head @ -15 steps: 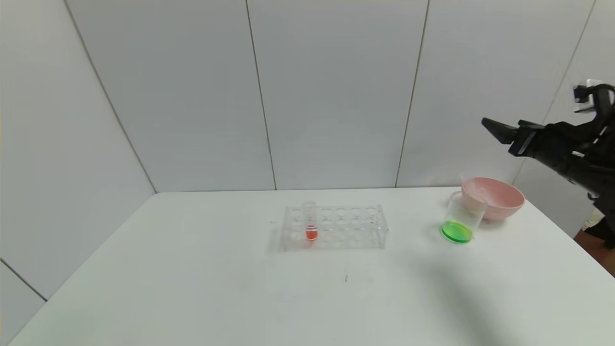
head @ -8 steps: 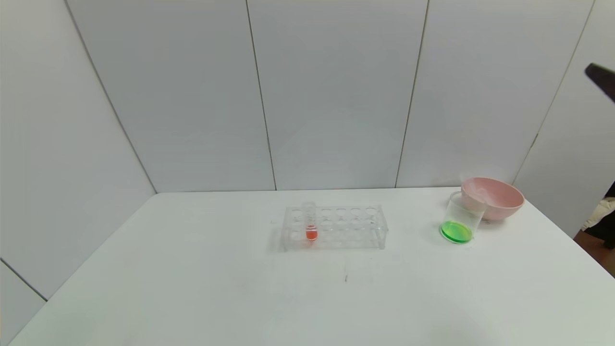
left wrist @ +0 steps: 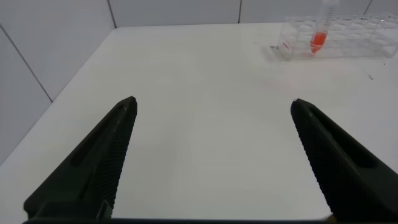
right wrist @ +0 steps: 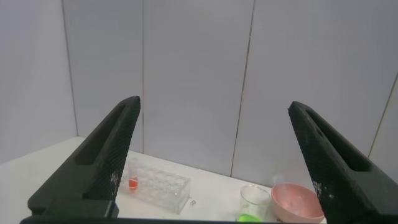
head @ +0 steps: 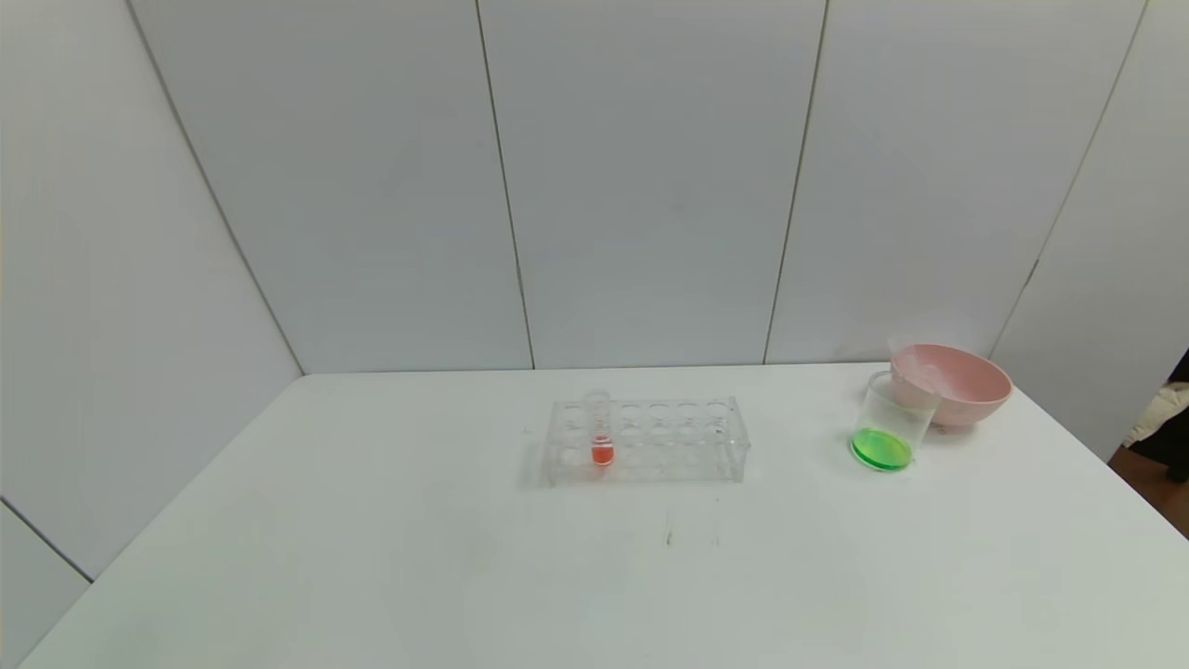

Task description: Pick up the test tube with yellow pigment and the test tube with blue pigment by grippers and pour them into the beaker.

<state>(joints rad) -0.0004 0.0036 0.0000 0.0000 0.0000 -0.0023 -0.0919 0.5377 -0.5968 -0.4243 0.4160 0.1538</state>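
Note:
The clear beaker stands at the table's right and holds green liquid; it also shows in the right wrist view. No tube with yellow or blue liquid is in view. A tube with red-orange liquid stands in the clear rack. Neither gripper shows in the head view. My left gripper is open and empty low over the table's left part, the rack far ahead of it. My right gripper is open and empty, high and back from the table.
A pink bowl sits right behind the beaker, touching it; it shows in the right wrist view too. The white table ends at grey wall panels behind and on the left. Its right edge drops off near the bowl.
My right gripper, high at the right a second ago, has risen and pulled out of the head view. The beaker, bowl and rack have not moved.

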